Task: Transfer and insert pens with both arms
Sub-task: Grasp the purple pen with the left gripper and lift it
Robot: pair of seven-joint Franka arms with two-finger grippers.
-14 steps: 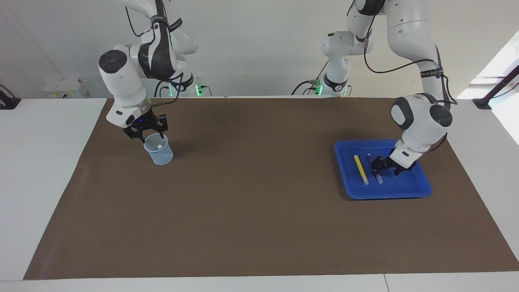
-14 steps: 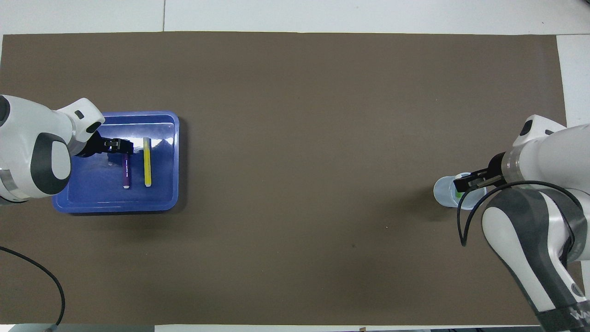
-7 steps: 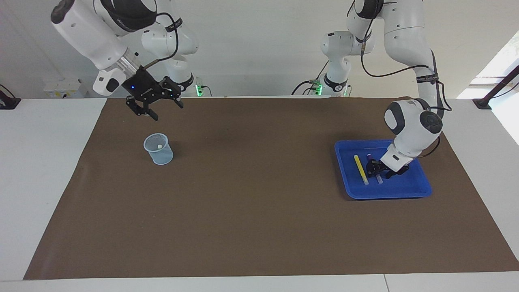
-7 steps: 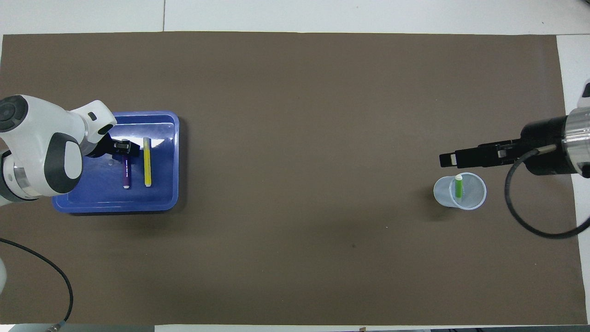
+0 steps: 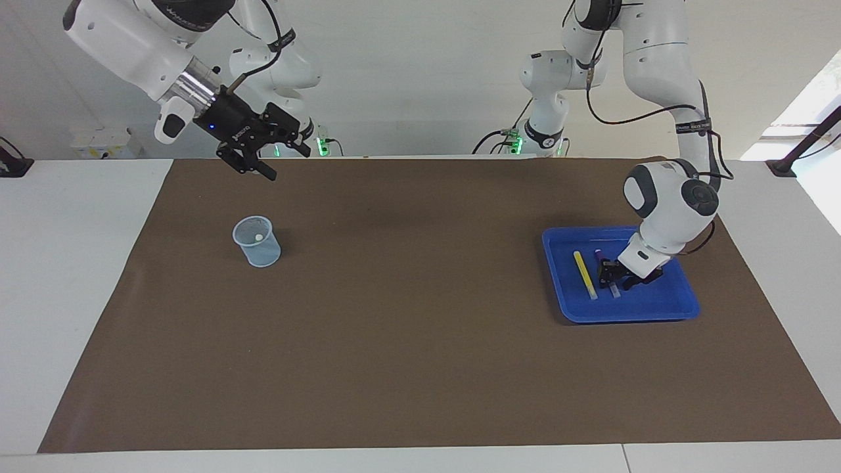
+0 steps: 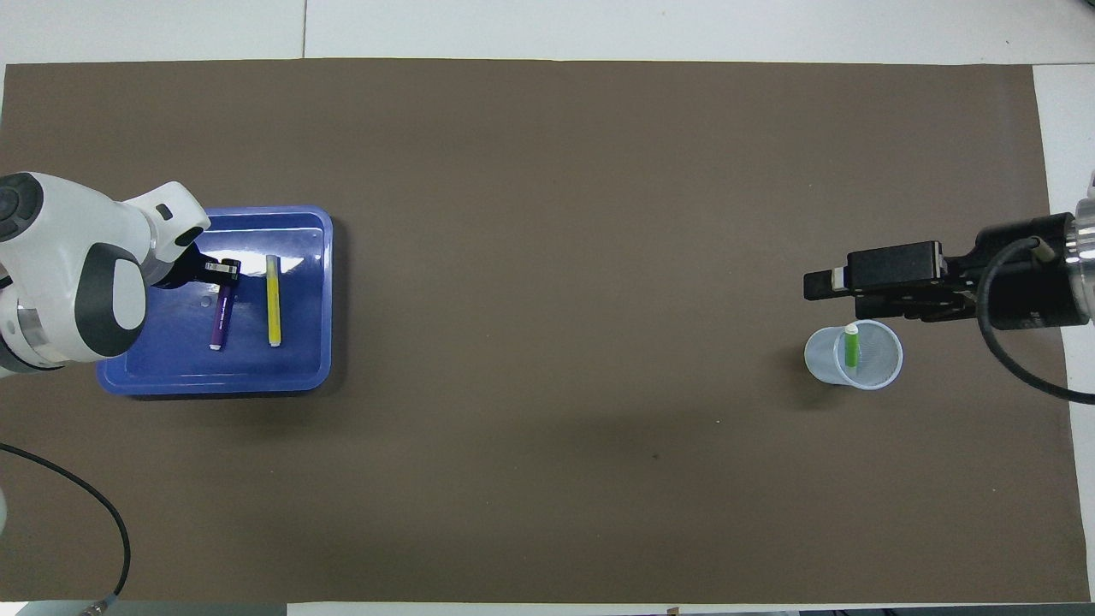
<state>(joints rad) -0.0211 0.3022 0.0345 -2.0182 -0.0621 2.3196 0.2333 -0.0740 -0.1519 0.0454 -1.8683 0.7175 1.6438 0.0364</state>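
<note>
A purple pen [image 6: 216,318] lies slightly askew in the blue tray [image 6: 171,368], beside the yellow pen [image 6: 274,299]. My left gripper [image 6: 224,269] is down in the tray [image 5: 657,303] and shut on the purple pen [image 5: 599,254], near the end farther from the robots. The left gripper [image 5: 611,273] hides part of the pen. The yellow pen [image 5: 584,274] lies free. A green pen [image 6: 851,346] stands in the clear cup [image 6: 854,355] with its pale cap on top. My right gripper [image 5: 288,165] hangs open and empty, high above the mat beside the cup [image 5: 257,242].
A brown mat [image 5: 420,315] covers most of the white table. The tray sits toward the left arm's end, the cup toward the right arm's end. A black cable [image 6: 94,513] loops over the mat's near corner by the left arm.
The left gripper closed on the purple pen, and the pen's free end swung a little toward the left arm's end. The right gripper rose away from the cup, leaving the green pen inside.
</note>
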